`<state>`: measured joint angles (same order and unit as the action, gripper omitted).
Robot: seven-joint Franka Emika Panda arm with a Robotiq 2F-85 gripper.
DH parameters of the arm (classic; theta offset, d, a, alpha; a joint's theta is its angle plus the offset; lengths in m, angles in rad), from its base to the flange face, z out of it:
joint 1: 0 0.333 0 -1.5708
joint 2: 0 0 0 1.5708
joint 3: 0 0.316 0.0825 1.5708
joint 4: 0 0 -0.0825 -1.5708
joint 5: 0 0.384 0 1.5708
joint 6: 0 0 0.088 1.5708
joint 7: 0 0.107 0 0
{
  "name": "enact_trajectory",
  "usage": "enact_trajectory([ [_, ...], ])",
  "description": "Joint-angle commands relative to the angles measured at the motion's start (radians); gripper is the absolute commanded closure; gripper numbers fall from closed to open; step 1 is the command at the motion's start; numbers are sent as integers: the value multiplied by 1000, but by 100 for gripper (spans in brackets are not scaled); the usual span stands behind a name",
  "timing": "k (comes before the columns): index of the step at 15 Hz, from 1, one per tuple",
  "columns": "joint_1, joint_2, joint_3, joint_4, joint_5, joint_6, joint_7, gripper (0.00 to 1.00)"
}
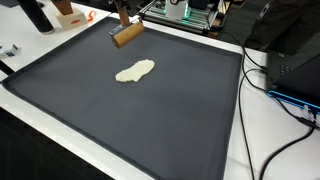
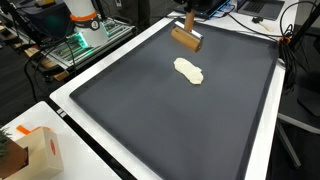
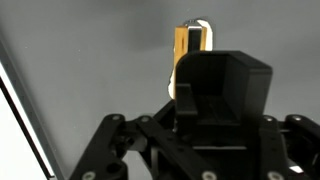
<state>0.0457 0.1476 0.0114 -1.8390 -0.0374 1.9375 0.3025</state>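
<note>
At the far edge of the dark mat (image 1: pixel 100 120) one wooden tool (image 1: pixel 127 35) stands tilted, its round roller low over the mat and its thin handle rising out of the top of the picture; both exterior views show it so (image 2: pixel 186 38). One gripper (image 3: pixel 195 75) is in sight, only in the wrist view, where its black body fills the lower half and the tool's wooden end, with a dark strip down its middle (image 3: pixel 192 45), sticks out just beyond it. The fingers are drawn together and pinch the tool, though the fingertips themselves are hidden behind the black body. One pale lump of dough (image 1: pixel 135 71) lies flat near the middle of the mat, near the tool but apart from it, on the side toward the cameras (image 2: pixel 189 71). There is one mat (image 2: pixel 170 130), with a raised rim, and it covers most of a white table (image 2: pixel 70 105). Beyond the mat's far rim sits one rack with green lights (image 2: pixel 85 40). Off one side of the mat a few dark cables (image 1: pixel 262 70) trail over the table. One orange and white box (image 2: pixel 40 150) stands at the near corner in an exterior view, well apart from the tool.
</note>
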Motion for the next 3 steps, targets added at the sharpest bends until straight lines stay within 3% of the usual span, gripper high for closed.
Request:
enact_trajectory([
  [1, 1, 0, -1, 3, 0, -4, 0, 56],
  [3, 1, 0, -1, 3, 0, -4, 0, 56],
])
